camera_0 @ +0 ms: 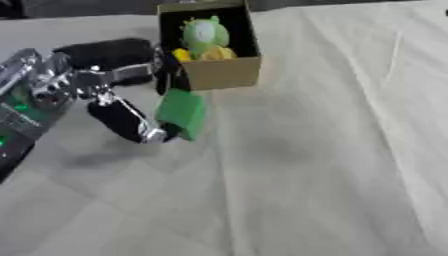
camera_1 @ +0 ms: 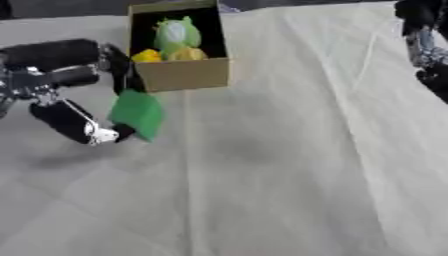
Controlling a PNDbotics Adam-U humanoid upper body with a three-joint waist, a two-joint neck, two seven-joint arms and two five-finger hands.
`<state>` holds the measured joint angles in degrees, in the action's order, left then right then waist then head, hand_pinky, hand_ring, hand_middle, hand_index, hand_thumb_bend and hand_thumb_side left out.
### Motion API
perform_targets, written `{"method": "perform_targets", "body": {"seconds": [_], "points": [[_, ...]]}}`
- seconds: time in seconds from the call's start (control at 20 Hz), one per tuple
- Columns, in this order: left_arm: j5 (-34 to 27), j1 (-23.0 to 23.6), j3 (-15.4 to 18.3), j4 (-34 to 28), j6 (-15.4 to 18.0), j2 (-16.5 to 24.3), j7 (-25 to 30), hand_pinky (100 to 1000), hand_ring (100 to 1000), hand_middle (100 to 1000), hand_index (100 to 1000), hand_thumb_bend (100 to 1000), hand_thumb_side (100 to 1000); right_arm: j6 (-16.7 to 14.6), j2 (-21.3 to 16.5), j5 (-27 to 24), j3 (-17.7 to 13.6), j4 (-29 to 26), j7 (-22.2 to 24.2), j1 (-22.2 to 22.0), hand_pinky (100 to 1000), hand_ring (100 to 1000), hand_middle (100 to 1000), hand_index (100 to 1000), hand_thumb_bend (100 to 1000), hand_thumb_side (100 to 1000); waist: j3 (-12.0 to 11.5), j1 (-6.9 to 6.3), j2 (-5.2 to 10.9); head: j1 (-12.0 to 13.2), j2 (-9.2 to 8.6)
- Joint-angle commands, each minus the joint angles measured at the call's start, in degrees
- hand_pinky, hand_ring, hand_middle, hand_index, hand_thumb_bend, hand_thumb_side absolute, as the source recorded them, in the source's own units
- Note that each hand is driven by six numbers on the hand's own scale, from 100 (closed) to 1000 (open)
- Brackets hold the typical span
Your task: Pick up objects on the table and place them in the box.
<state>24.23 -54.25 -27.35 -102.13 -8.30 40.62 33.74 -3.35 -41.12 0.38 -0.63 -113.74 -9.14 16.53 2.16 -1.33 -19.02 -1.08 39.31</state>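
While left hand (camera_0: 131,117) fingers pinch the green block (camera_0: 182,114) beside the box (camera_0: 223,71), it looks light, stiff; right hand's (camera_1: 429,45) fingers unclear.

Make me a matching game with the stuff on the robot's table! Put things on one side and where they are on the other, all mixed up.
Things:
1. green block
2. green toy
3. cardboard box
4. right hand

Places:
A. standing on the white cloth, open at the top
B. at the upper right edge of the right eye view
C. inside the box, next to something yellow
D. held in the left hand, in front of the box

Pairs: 1-D, 2-C, 3-A, 4-B
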Motion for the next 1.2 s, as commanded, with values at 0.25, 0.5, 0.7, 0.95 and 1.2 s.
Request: {"method": "perform_targets", "body": {"seconds": [0.25,0.5,0.7,0.95,1.2], "points": [[4.65,-12.16,5.75,19.49,2.82,-9.19,-7.21,778,589,483,584,100,185,-1.09,-2.27,-0.26,-0.32,-0.86,0.46,1.72,784,760,687,836,100,630,0.57,-0.07,0.93,0.87,-0.83],[12.33,-15.90,9.23,33.73,8.14,-15.20,-13.97,784,605,512,593,100,187,-2.18,-2.44,-0.50,-0.10,-0.86,0.96,3.18,785,761,688,836,100,627,1.75,-0.35,0.01,2.19,-1.92],[18.93,-16.86,12.10,42.09,10.56,-18.35,-19.11,787,610,519,603,100,186,-2.62,-2.26,-0.59,0.13,-0.86,1.32,3.88,785,761,688,836,100,628,2.47,-0.50,-0.56,2.97,-2.38],[21.64,-16.84,13.41,47.82,13.77,-20.49,-21.86,812,653,575,669,143,242,-2.47,-1.86,-0.67,0.15,-0.86,1.44,3.94,784,760,687,836,100,630,2.76,-0.55,-0.76,3.11,-2.42],[22.70,-16.28,13.47,50.00,16.34,-20.89,-20.20,888,842,825,888,428,469,-2.31,-1.66,-0.64,0.07,-0.86,1.42,3.60,784,760,687,836,100,631,2.81,-0.53,-0.56,3.03,-2.33]]}}
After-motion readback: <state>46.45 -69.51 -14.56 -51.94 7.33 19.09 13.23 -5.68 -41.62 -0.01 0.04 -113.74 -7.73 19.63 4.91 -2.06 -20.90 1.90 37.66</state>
